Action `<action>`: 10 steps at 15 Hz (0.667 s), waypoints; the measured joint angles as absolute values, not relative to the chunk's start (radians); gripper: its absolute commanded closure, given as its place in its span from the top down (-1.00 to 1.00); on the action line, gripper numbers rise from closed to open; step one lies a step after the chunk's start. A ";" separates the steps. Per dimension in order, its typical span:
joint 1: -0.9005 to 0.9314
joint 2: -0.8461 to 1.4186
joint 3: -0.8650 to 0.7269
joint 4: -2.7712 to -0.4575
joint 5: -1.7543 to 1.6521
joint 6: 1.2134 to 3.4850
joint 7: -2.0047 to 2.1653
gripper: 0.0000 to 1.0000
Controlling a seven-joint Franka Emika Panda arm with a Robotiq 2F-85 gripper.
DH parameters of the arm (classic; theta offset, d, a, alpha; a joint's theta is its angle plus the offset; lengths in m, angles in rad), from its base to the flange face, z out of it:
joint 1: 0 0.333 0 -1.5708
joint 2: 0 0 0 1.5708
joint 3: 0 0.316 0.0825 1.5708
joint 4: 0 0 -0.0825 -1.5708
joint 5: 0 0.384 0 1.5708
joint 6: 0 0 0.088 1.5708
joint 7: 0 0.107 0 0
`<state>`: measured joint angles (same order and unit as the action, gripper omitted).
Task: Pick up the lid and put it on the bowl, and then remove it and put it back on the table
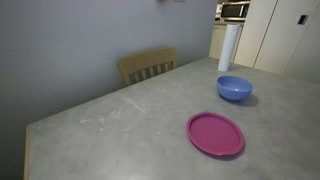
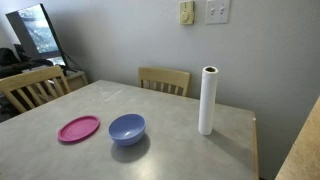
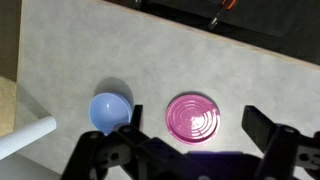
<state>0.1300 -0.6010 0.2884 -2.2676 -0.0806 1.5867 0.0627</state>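
Note:
The magenta-pink lid [image 1: 215, 133] lies flat on the grey table [image 1: 120, 120], apart from the blue bowl [image 1: 235, 88]. Both also show in an exterior view, the lid [image 2: 78, 128] beside the bowl [image 2: 127, 128], on the table [image 2: 200, 155]. In the wrist view the lid [image 3: 194, 117] lies below and between my gripper's fingers [image 3: 196, 125], with the bowl [image 3: 110, 110] to its left on the table [image 3: 150, 60]. The gripper is open, empty and high above the table. The arm does not show in either exterior view.
A white paper towel roll [image 2: 207, 100] stands upright near the bowl; it shows in the other views too [image 1: 229, 47] [image 3: 25, 137]. Wooden chairs [image 1: 147, 66] [image 2: 165, 80] [image 2: 30, 88] stand at the table edges. A wall is behind.

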 measured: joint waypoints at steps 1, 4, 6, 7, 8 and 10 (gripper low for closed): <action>0.130 -0.601 0.288 -2.268 -0.081 1.587 0.063 1.00; 0.132 -0.601 0.286 -2.268 -0.081 1.587 0.063 1.00; 0.139 -0.600 0.283 -2.268 -0.081 1.590 0.063 1.00; 0.141 -0.598 0.282 -2.269 -0.081 1.598 0.063 1.00; 0.142 -0.595 0.281 -2.273 -0.081 1.614 0.063 1.00; 0.145 -0.582 0.281 -2.285 -0.081 1.655 0.064 1.00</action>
<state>0.1447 -0.5820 0.2805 -2.2850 -0.0805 1.6552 0.0638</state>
